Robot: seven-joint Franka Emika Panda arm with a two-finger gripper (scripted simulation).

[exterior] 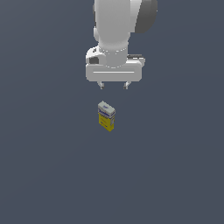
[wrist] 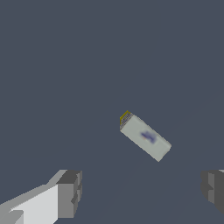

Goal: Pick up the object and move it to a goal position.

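Carton: standing upright, untouched, askew to the gripper. Fingers are hanging spread apart, empty. Risk: descending unrotated, a fingertip is clipping a corner, toppling it.

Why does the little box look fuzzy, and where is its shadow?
Exterior view: flat, even light; the carton casts no visible shadow, and its print is too small and blurry to read. Wrist view: the carton's top shows only a smeared blue mark; the open claw looks blocky, without glare.

The exterior view looks from high and well back; the wrist view looks straight down, nearer. Both share the carton.
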